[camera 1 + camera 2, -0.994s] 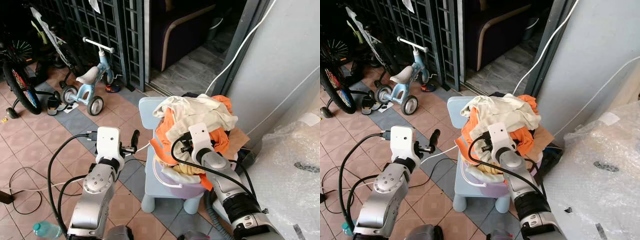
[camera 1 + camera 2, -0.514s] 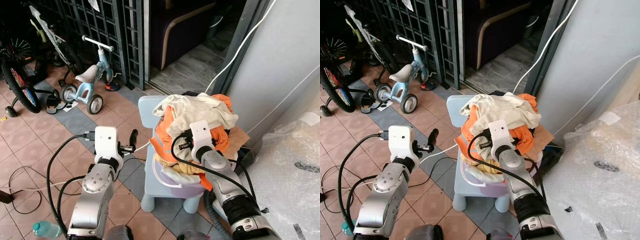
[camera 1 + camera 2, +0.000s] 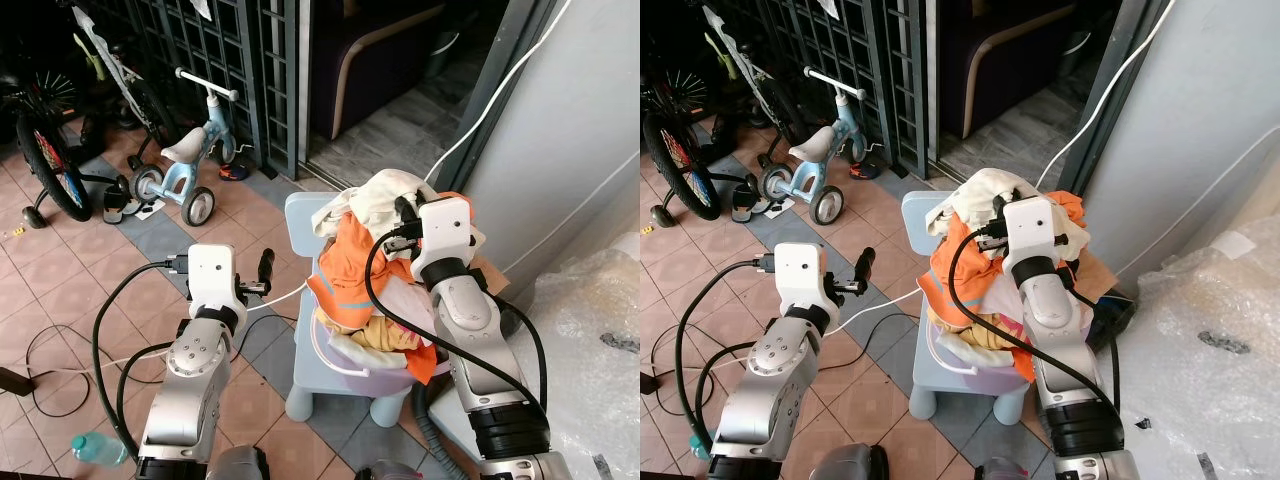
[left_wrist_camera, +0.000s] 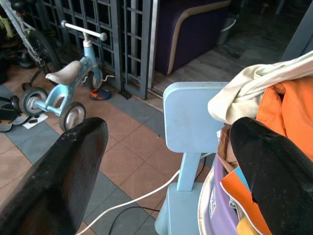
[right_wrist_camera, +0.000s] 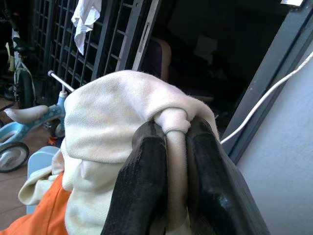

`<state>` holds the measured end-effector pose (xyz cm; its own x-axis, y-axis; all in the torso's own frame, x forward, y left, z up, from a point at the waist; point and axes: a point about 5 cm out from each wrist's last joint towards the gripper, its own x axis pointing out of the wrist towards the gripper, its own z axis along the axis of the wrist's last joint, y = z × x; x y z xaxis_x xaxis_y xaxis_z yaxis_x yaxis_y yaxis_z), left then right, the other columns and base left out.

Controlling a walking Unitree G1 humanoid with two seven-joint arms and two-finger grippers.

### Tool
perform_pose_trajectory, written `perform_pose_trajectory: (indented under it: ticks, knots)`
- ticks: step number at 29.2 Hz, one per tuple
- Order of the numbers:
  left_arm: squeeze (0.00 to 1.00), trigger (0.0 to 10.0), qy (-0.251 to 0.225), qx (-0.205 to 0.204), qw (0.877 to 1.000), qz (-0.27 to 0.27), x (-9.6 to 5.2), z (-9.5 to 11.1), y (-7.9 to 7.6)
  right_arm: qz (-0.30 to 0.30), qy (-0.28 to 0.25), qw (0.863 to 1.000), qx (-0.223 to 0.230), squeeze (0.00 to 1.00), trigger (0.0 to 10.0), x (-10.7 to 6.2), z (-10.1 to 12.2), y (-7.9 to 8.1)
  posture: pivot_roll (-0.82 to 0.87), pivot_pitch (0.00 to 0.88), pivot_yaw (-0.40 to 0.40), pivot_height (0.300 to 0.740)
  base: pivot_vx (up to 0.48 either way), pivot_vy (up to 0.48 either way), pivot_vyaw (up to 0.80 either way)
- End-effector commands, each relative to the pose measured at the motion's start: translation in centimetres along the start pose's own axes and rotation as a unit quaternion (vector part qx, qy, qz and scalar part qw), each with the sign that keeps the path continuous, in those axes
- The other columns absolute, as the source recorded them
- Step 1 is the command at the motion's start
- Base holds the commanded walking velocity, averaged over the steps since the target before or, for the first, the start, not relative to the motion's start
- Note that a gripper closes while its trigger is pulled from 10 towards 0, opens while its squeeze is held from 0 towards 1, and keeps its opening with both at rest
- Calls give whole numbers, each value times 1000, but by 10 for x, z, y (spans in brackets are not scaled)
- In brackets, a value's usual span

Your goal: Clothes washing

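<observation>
nearest you, at about 7 o'clock, your left gripper point(image 3: 266, 270) hangs just beside the chair point(image 3: 330, 375) with its fingers spread wide and nothing between them; in the left wrist view the two fingers point(image 4: 58, 181) frame the chair back and the basket rim. it is idle, but a white cable point(image 3: 283, 296) runs right past it, so a careless sweep could snag that line.

at centre, the purple basket point(image 3: 345, 360) sits on the chair seat, heaped with clothes. your right gripper point(image 5: 171, 142) is pinched tight on a fold of the cream shirt point(image 3: 375, 200) at the top of the heap, around 1 o'clock. the orange shirt point(image 3: 350, 270) hangs over the basket's front edge, lying against the cream one. i judge the main risk is tangling: pull the cream shirt up fast and the orange one may ride along and slide off onto the tiles. a hard sideways tug could also drag the basket toward the seat edge.

further off, at 10 o'clock, the tricycle point(image 3: 185, 170) and bicycle point(image 3: 45, 150) stand against the grille, well apart from the lift.
</observation>
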<state>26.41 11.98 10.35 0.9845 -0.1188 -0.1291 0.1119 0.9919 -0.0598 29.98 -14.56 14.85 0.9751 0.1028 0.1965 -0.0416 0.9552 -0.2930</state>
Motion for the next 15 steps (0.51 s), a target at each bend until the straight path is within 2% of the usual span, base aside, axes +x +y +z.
perform_pose_trajectory:
  ticks: [1,11,15]
  knots:
    - [0,10000,3,-1,1000,-14,2,-1,-6,-19,-21,999,-14,0,0,-1,7,-7,-41,34,2,740,0,0,0]
    - [0,10000,-6,10,1000,-9,5,2,-7,-40,-27,998,-37,0,0,8,13,-13,-44,23,-10,740,0,0,0]
    - [0,10000,-17,-12,1000,1,4,3,-5,-44,-17,998,-33,0,0,8,9,-14,-54,14,-9,740,0,-331,0]
